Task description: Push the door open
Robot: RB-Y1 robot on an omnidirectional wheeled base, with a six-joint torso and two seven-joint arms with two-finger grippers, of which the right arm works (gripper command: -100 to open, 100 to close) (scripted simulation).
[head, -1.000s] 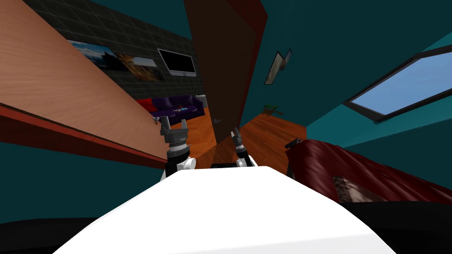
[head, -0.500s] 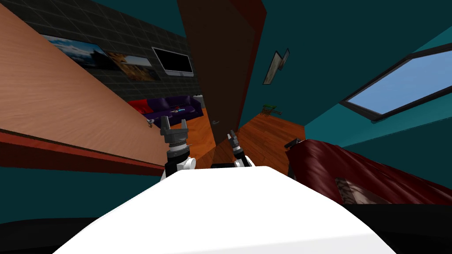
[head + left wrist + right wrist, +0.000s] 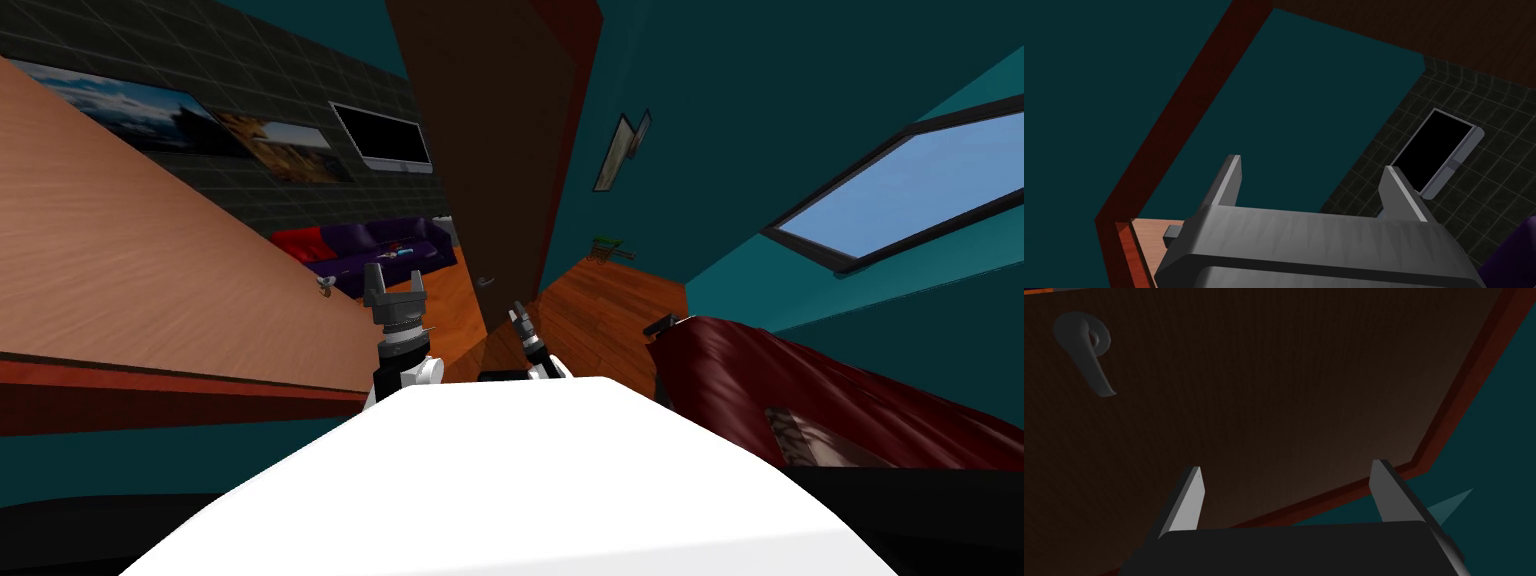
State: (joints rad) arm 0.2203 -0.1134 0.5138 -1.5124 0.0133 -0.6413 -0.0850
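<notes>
The tall dark brown door (image 3: 480, 150) rises in the upper middle of the head frame, partly swung, its face right before our right pincer (image 3: 1285, 467), fingers spread and empty; whether they touch it we cannot tell. Our left pincer (image 3: 393, 287), left of centre, hangs released too, gripping nothing. The small grey lever handle (image 3: 1089, 348) sits aside from the right pincer. We judge the push is mid-way; the next move calls for driving forward into the panel near that handle edge.

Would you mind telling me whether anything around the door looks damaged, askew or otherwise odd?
Nothing stands out. The dark brown door looks whole, its grey lever handle sits in place, and the open right gripper faces the panel.
</notes>
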